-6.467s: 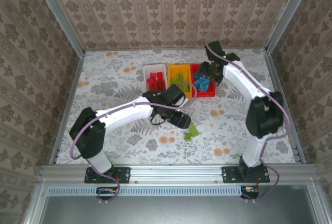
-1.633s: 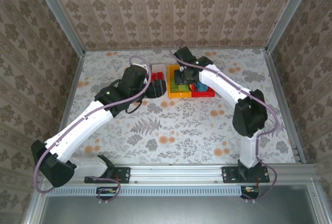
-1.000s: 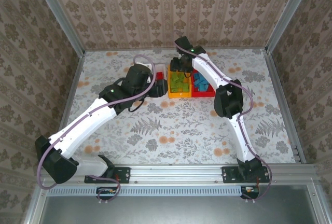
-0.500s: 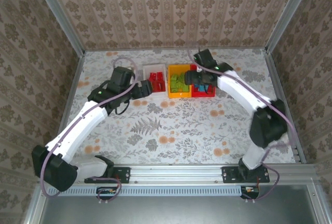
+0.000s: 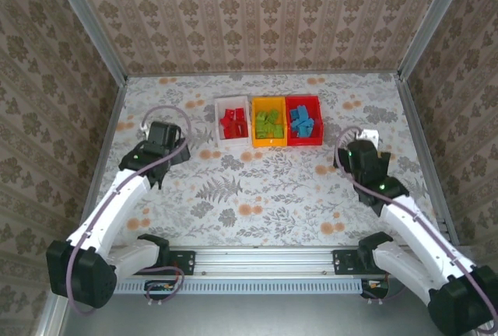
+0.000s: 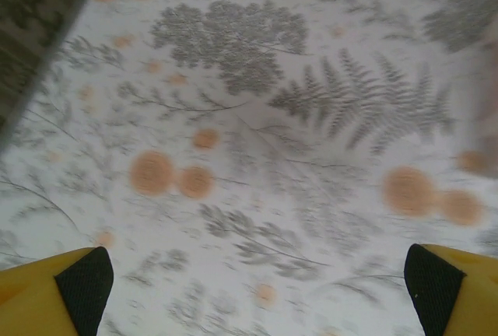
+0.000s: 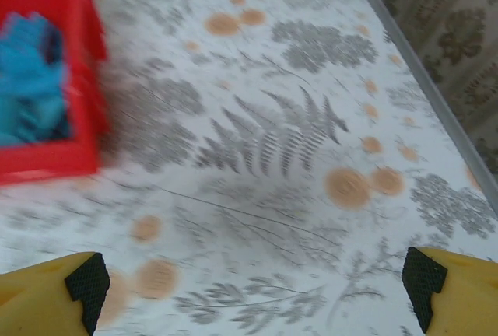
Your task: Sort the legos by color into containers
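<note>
1. L gripper [image 6: 253, 293]: jaws wide, empty.
2. R gripper [image 7: 253, 285]: jaws wide, empty; red plastic bin [image 7: 47, 157] w/ blue studded bricks [image 7: 27, 87] ahead-left.
3. White bin [image 5: 218, 122] w/ red bricks [image 5: 233, 122], orange-yellow bin [image 5: 254, 122] w/ green bricks [image 5: 270, 124]: to right of L jaws.

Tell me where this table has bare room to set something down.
Bare: the broad stretch of table between the left gripper and right gripper, and the far corners beside the white bin and red bin. Crowded: far centre, where those sit side by side with the yellow bin between them.
</note>
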You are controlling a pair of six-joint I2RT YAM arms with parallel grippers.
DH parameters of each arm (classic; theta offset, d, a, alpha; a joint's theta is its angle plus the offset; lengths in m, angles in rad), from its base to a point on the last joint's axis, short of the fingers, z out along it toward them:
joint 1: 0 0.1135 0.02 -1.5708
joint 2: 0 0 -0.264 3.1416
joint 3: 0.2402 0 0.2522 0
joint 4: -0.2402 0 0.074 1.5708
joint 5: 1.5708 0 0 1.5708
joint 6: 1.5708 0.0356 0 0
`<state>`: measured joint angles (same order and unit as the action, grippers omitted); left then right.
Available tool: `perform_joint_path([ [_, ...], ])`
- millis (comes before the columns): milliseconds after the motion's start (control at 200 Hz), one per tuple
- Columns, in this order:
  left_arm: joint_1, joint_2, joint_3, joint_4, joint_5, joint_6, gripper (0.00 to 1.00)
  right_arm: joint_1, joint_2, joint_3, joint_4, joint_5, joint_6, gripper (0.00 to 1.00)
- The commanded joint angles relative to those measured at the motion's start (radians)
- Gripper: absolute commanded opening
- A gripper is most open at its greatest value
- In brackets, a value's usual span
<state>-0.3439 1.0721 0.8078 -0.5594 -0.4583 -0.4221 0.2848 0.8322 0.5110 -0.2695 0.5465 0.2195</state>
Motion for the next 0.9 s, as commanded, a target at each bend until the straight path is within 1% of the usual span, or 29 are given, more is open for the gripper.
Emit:
perform_joint_path([
  [0,0.018,0.015,-0.148,0.309,-0.187,0.288,1.00,-0.050,0.000,-0.115,0.345,0.049,-0.106,1.00],
  [35,0.043,0.030,-0.191,0.391,-0.155,0.335,1.00,-0.067,0.043,-0.133,0.387,0.039,-0.111,1.00],
  [105,0.104,0.064,-0.259,0.540,-0.051,0.357,1.00,-0.096,0.156,-0.135,0.454,-0.006,-0.128,0.99],
  [135,0.122,0.082,-0.284,0.600,-0.022,0.355,1.00,-0.104,0.201,-0.143,0.505,-0.035,-0.141,1.00],
  [185,0.151,0.119,-0.313,0.691,0.020,0.339,1.00,-0.120,0.272,-0.168,0.645,-0.089,-0.154,1.00],
  [215,0.170,0.149,-0.323,0.731,0.044,0.329,1.00,-0.129,0.304,-0.145,0.643,-0.114,-0.150,1.00],
  [240,0.184,0.176,-0.329,0.780,0.066,0.331,1.00,-0.140,0.343,-0.133,0.682,-0.129,-0.155,1.00],
  [270,0.197,0.199,-0.308,0.777,0.104,0.337,1.00,-0.150,0.382,-0.115,0.711,-0.139,-0.157,1.00],
  [360,0.216,0.266,-0.317,0.964,0.172,0.387,1.00,-0.196,0.486,-0.094,0.868,-0.214,-0.139,1.00],
  [435,0.238,0.327,-0.293,1.036,0.236,0.421,1.00,-0.229,0.551,-0.065,0.945,-0.256,-0.141,1.00],
  [470,0.247,0.351,-0.283,1.070,0.265,0.448,1.00,-0.244,0.606,-0.059,0.979,-0.271,-0.140,1.00],
  [495,0.248,0.367,-0.271,1.066,0.270,0.463,1.00,-0.254,0.625,-0.053,0.972,-0.286,-0.126,1.00],
  [530,0.255,0.382,-0.267,1.093,0.292,0.486,1.00,-0.263,0.651,-0.065,1.029,-0.313,-0.131,1.00],
  [590,0.271,0.410,-0.308,1.203,0.301,0.487,1.00,-0.260,0.659,-0.082,1.063,-0.363,-0.152,1.00],
  [630,0.286,0.430,-0.354,1.312,0.307,0.476,1.00,-0.262,0.677,-0.123,1.150,-0.355,-0.146,1.00],
  [685,0.302,0.435,-0.404,1.389,0.290,0.439,1.00,-0.263,0.712,-0.192,1.321,-0.323,-0.136,0.99],
  [730,0.302,0.480,-0.445,1.533,0.260,0.447,1.00,-0.263,0.692,-0.208,1.311,-0.306,-0.123,1.00],
  [750,0.302,0.476,-0.446,1.525,0.264,0.448,1.00,-0.263,0.685,-0.211,1.307,-0.299,-0.118,1.00],
  [775,0.301,0.456,-0.434,1.452,0.268,0.435,1.00,-0.264,0.692,-0.215,1.322,-0.287,-0.115,1.00],
  [790,0.302,0.454,-0.424,1.435,0.268,0.430,1.00,-0.263,0.695,-0.216,1.330,-0.279,-0.114,1.00],
  [835,0.301,0.474,-0.425,1.472,0.258,0.441,1.00,-0.263,0.692,-0.200,1.294,-0.280,-0.116,1.00],
  [895,0.302,0.462,-0.420,1.443,0.262,0.431,1.00,-0.257,0.701,-0.158,1.226,-0.288,-0.127,1.00],
])
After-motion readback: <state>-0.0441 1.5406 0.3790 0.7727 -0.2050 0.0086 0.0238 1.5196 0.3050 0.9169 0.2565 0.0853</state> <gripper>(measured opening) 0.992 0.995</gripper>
